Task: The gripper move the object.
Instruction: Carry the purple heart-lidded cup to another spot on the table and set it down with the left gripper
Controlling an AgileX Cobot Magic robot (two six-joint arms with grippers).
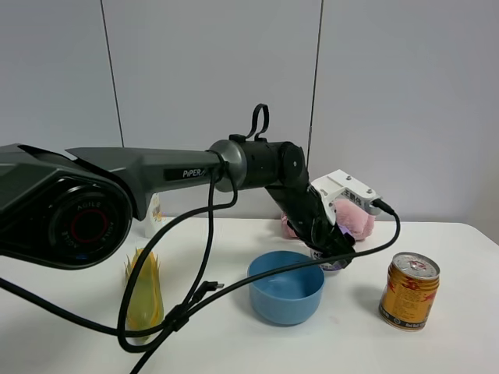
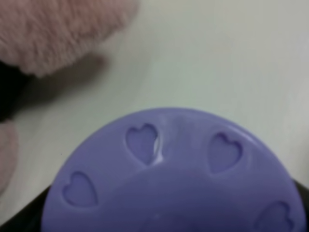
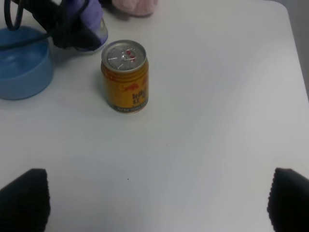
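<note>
Squat round tub with a lilac heart-pierced lid (image 2: 174, 183) sits just behind the blue plastic bowl (image 1: 286, 287), clamped in the black left gripper (image 1: 335, 253); grasp judged made, next a clean lift; black right gripper (image 3: 154, 203) idle, jaws apart.

Item count: one round blue plastic bowl (image 1: 286, 287), one gold metal drink can (image 1: 409, 291), one squat round tub with a perforated lilac lid (image 2: 174, 183), one pink plush toy (image 1: 355, 219), one translucent yellow fluted container (image 1: 144, 294), one white table (image 1: 444, 351).
</note>
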